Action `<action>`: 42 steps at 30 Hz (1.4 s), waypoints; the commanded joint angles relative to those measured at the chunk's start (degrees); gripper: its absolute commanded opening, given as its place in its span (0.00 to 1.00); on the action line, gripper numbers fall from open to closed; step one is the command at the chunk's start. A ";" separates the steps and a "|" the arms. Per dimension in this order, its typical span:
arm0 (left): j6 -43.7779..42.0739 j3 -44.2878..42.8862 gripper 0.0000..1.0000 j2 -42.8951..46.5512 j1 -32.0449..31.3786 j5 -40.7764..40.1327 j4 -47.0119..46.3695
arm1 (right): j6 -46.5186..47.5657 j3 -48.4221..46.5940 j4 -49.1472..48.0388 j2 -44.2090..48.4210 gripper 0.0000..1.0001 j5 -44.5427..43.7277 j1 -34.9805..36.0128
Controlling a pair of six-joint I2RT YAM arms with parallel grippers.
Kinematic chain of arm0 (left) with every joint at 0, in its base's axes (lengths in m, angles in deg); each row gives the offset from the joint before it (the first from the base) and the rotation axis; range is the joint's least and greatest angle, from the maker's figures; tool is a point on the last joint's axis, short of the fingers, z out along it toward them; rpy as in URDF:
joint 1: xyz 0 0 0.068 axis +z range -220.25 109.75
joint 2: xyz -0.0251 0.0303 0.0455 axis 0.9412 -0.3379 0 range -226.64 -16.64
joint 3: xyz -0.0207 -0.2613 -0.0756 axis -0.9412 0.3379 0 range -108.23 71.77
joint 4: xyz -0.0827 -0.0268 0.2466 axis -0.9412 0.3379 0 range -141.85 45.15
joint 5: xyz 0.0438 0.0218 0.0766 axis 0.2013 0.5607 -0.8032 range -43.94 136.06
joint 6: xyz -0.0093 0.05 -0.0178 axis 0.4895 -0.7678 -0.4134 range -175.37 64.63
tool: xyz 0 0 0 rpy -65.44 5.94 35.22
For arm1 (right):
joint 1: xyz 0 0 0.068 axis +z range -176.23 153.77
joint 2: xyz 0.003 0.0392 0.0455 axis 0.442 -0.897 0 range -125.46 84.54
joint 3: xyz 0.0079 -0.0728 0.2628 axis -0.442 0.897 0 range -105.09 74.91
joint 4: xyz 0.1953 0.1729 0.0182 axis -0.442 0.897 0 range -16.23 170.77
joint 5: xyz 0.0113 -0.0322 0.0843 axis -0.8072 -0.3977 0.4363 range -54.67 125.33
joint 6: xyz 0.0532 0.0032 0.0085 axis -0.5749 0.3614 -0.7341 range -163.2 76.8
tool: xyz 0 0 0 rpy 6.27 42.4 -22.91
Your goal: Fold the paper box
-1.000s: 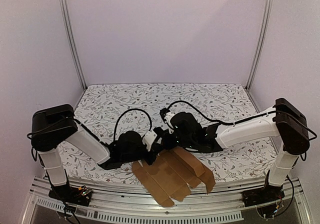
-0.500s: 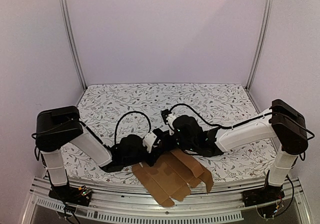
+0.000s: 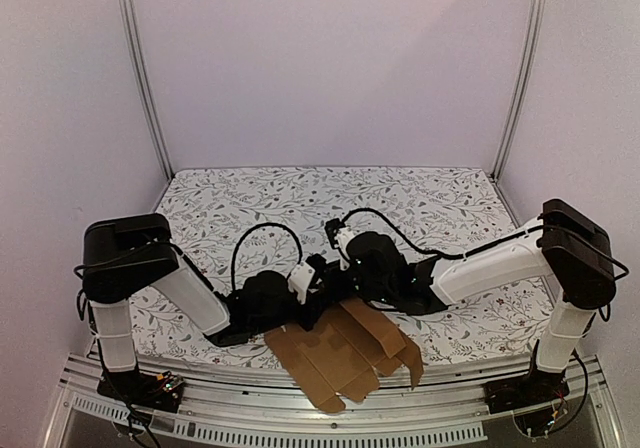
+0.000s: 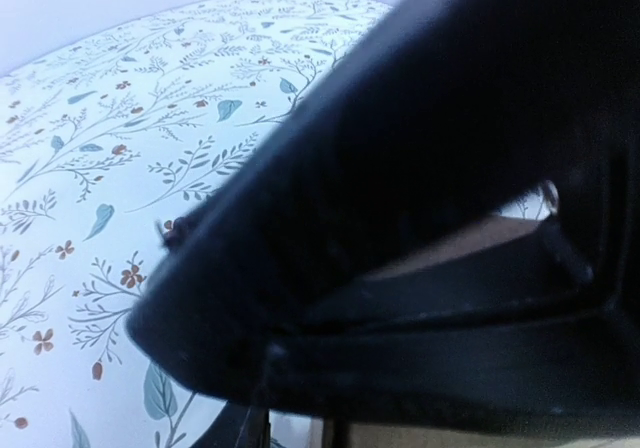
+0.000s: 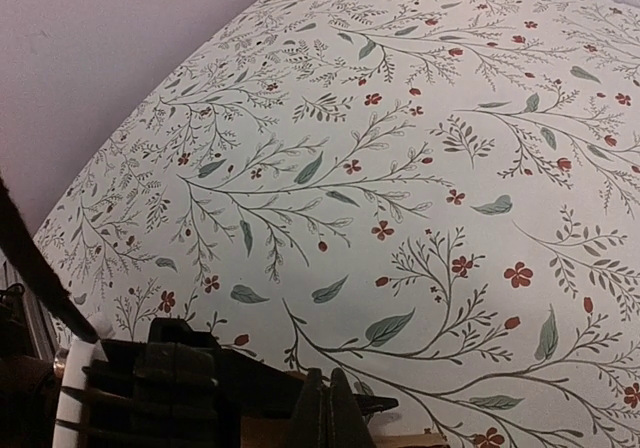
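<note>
The paper box point(image 3: 335, 356) is a flat brown die-cut sheet lying at the table's near edge, partly over the rail. Both grippers meet at its far edge. My left gripper point(image 3: 303, 308) is low at the sheet's far left corner. Its wrist view is almost filled by a dark blurred body, with slivers of brown point(image 4: 470, 240) behind, so its jaws do not show. My right gripper point(image 3: 335, 290) reaches in from the right. In its wrist view point(image 5: 335, 420) the two fingertips are pressed together over a strip of brown cardboard point(image 5: 408, 440).
The floral tablecloth point(image 3: 330, 203) covers the table behind the grippers. Metal posts point(image 3: 140, 78) stand at the back corners by the walls. The left gripper's black body point(image 5: 150, 388) sits close beside the right fingers.
The left arm's shoulder has shifted a little right. The right gripper has edged slightly toward the near edge. The sheet's right flap has drawn in a little.
</note>
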 commanded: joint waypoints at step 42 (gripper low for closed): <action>-3.22 0.78 0.00 -0.65 -1.34 -2.42 -3.02 | 0.48 2.51 7.51 7.20 0.02 -1.47 1.82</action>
